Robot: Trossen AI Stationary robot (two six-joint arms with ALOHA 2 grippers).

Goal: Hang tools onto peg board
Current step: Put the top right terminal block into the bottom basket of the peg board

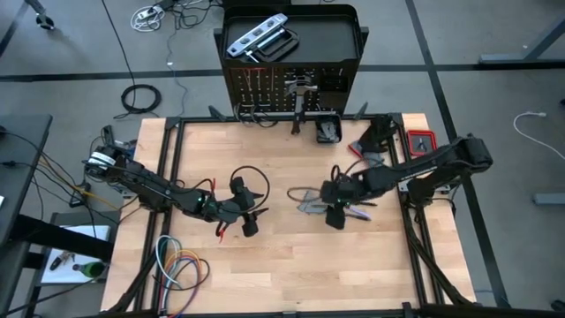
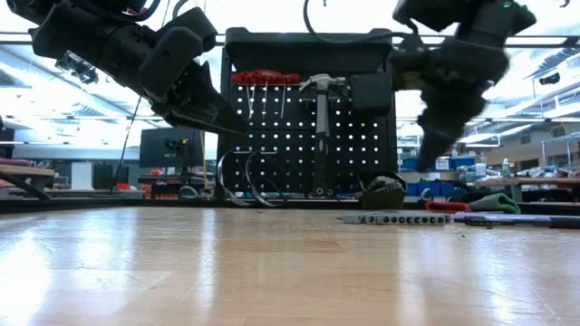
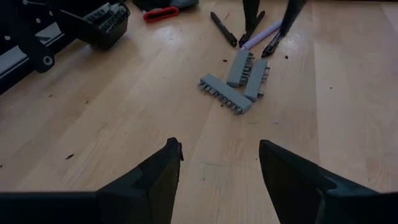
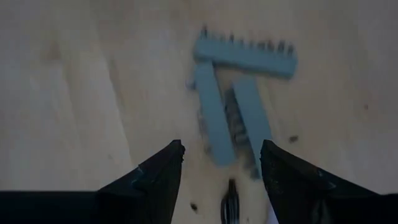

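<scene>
From above, your right gripper [image 1: 336,215] hangs over a cluster of grey bit holders [image 1: 309,203] mid-table, right of centre, while your left gripper [image 1: 244,219] waits left of centre, holding nothing. The peg board [image 1: 291,93] stands at the far edge, with a hammer [image 1: 300,88] already hung and a silver level [image 1: 256,37] lying on the tray above it.

From table height, you can see the red-handled screwdrivers [image 2: 263,78] and the hammer on the board; the grey holders [image 2: 394,218] lie flat on the wood, well short of it.

The left wrist camera shows its fingers [image 3: 155,180] spread wide over bare table, the three grey strips [image 3: 236,81] farther off.

The right wrist camera looks straight down: fingers [image 4: 155,180] spread, empty, the three grey strips [image 4: 236,99] just beyond the tips, one lying crosswise at the far ends of the other two, and a dark thin tool [image 4: 230,205] between the fingers.

You seem to be choosing the next pick. Square the spread fingers across one piece, lower, then close; the neighbouring strips could shift.
</scene>
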